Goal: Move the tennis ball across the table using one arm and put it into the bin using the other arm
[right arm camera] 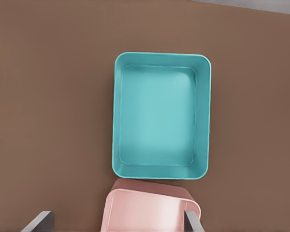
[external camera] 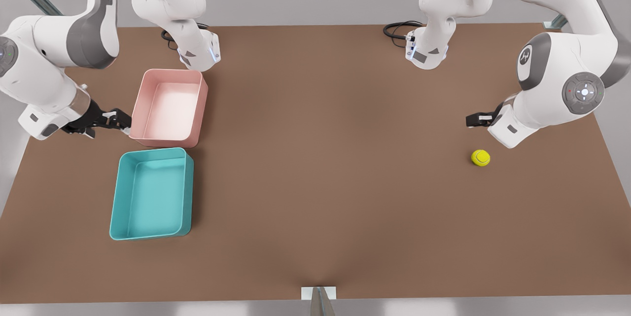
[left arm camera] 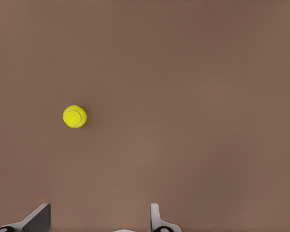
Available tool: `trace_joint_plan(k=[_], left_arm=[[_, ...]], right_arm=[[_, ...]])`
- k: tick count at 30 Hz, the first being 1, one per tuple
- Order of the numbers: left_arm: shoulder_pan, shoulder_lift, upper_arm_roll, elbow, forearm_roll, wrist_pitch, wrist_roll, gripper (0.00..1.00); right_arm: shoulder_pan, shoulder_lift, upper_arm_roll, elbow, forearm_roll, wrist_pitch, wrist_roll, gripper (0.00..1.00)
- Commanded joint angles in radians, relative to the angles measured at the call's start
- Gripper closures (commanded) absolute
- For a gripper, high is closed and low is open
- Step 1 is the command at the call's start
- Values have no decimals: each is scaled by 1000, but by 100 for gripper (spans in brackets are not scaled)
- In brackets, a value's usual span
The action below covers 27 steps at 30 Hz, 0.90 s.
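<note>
Step in hand: the opening one, by judgement; the tennis ball (external camera: 480,158) lay ungrasped, so the reach for it had not closed.
Tennis ball, count one: it rested on the bare table (external camera: 325,158) toward the front view's right, well apart from both bins, near the left gripper but not touching it.
Left gripper (external camera: 476,119): it hung above the table at the front view's right, just beyond the ball; its wrist view showed the two fingers (left arm camera: 155,217) spread wide with nothing between them, the ball (left arm camera: 75,116) off to one side of their line.
Right gripper (external camera: 114,119): it hovered at the front view's left beside the outer wall of the pink bin (external camera: 170,109); its fingers (right arm camera: 193,221) stood apart and empty. This arm waited.
Bins, count two: pink bin and teal bin (external camera: 152,193), side by side, both empty of the ball; the teal bin (right arm camera: 161,123) lay square under the right wrist view.
Arms, count two: white, one at each end of the table.
Next move, by judgement: the left gripper needed to shift over the ball, descend with fingers straddling it, close, then carry it across toward the bins.
Risk, by judgement: a round ball could roll off if nudged off-centre.
</note>
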Motion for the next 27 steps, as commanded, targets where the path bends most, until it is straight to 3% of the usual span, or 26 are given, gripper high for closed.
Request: trace_joint_plan(k=[1,4,6,7,10,12,14,15,18,27], left_arm=[[0,-1,0,-1,1,4,0,0],[2,10,3,-2,-1,5,1,0],[20,100,55,-4,-1,79,148,78],[54,146,60,-13,-4,180,251,79],[113,281,139,-13,2,375,1227,79],[127,291,170,-64,51,493,1724,79],[190,291,205,-171,-89,528,1767,79],[196,294,210,-306,-51,718,1859,79],[215,338,212,-337,-42,763,2235,79],[232,346,208,-470,62,941,2379,79]], right_arm=[[-49,-1,-2,0,1,6,-25,0],[-48,1,-2,0,1,4,-20,0],[-46,16,-2,-1,1,2,-19,0],[-45,19,0,2,1,-1,-11,0],[-45,21,2,2,2,-1,-8,0],[-45,24,3,2,2,-1,-8,0],[-45,24,3,2,1,-1,-11,0],[-45,24,3,2,2,-1,-13,0],[-46,25,3,2,2,-1,-16,0],[-45,53,5,17,1,-1,-11,0]])
